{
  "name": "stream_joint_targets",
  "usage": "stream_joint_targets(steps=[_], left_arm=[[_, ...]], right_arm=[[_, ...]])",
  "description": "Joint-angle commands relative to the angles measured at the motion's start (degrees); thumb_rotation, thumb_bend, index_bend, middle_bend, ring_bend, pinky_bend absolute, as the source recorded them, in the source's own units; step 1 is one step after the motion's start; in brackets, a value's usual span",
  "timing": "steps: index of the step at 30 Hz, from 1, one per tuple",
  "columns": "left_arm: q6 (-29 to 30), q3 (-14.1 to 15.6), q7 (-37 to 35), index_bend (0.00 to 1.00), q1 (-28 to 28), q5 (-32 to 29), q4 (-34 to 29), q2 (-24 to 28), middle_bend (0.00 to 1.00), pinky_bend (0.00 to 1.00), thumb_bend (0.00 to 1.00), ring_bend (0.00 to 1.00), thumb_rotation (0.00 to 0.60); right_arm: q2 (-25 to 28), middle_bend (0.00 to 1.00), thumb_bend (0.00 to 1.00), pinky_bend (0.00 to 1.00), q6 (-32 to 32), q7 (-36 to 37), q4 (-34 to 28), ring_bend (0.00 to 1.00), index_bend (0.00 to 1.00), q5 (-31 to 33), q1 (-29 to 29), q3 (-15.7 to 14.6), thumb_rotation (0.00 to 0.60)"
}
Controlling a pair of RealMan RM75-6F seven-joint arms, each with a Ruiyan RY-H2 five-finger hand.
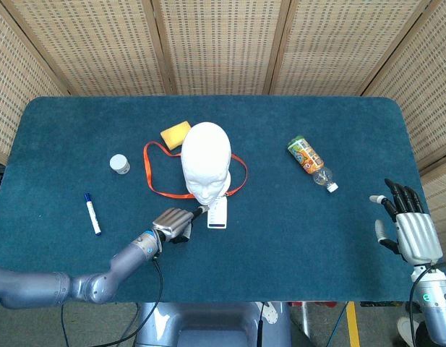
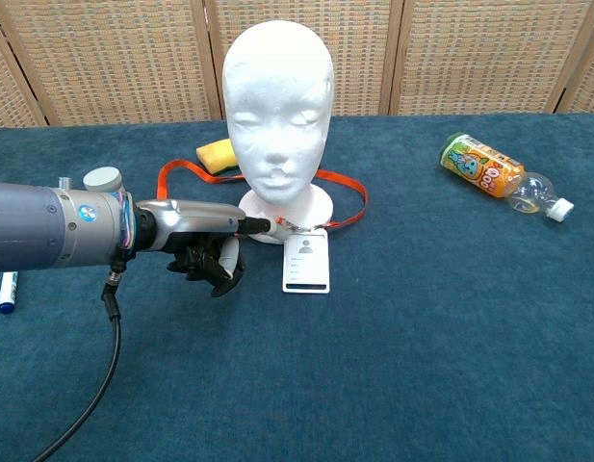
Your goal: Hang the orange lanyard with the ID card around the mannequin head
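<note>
The white mannequin head (image 1: 206, 163) (image 2: 277, 96) stands upright mid-table. The orange lanyard (image 1: 147, 170) (image 2: 349, 192) lies on the cloth, looped around its base, and the white ID card (image 1: 217, 213) (image 2: 305, 261) lies flat in front of it. My left hand (image 1: 176, 223) (image 2: 205, 241) is just left of the card, one finger stretched out with its tip at the strap's clip, the other fingers curled under and holding nothing. My right hand (image 1: 413, 231) hovers at the table's right edge with fingers spread and empty; the chest view does not show it.
A yellow sponge (image 1: 175, 133) (image 2: 217, 154) lies behind the head. A small white jar (image 1: 120, 164) and a blue marker (image 1: 92, 213) are to the left. An orange drink bottle (image 1: 309, 160) (image 2: 489, 173) lies on its side to the right.
</note>
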Motion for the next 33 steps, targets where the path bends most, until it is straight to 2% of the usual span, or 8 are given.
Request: stream_joint_targets(steps=[1, 7, 12, 24, 33], left_arm=[[-0.4, 0.7, 0.8, 0.01, -2.4, -3.3, 1.3, -1.3, 0.84, 0.86, 1.0, 0.79, 0.6], [-0.9, 1.3, 1.2, 0.01, -6.0, -9.3, 3.5, -2.6, 0.84, 0.86, 1.0, 0.79, 0.6], [0.5, 1.6, 1.7, 0.0, -7.9, -11.3, 4.8, -3.4, 0.84, 0.86, 1.0, 0.79, 0.6], [-1.8, 1.4, -1.0, 0.02, -9.2, -11.9, 8.8, -5.9, 0.84, 0.86, 1.0, 0.79, 0.6], [-2.7, 4.3, 0.2, 0.03, -11.3, -13.8, 6.0, -4.1, 0.84, 0.85, 1.0, 0.79, 0.6]], right_arm=[[0.0, 0.01, 0.56, 0.0, 0.1, 0.1, 0.0, 0.0, 0.25, -0.1, -0.1, 0.1, 0.6], [0.0, 0.01, 0.56, 0.0, 0.4, 0.3, 0.0, 0.0, 0.24, -0.5, -0.3, 0.4, 0.6], [-0.1, 0.01, 0.57, 0.0, 0.4, 0.4, -0.1, 0.0, 0.24, -0.7, -0.5, 0.5, 0.6], [-0.2, 0.01, 0.57, 0.0, 0.2, 0.5, 0.0, 0.0, 0.24, -0.9, -0.6, 1.0, 0.6], [-0.1, 0.01, 0.57, 0.0, 0.6, 0.5, -0.3, 0.0, 0.24, -1.4, -0.9, 1.1, 0.6]])
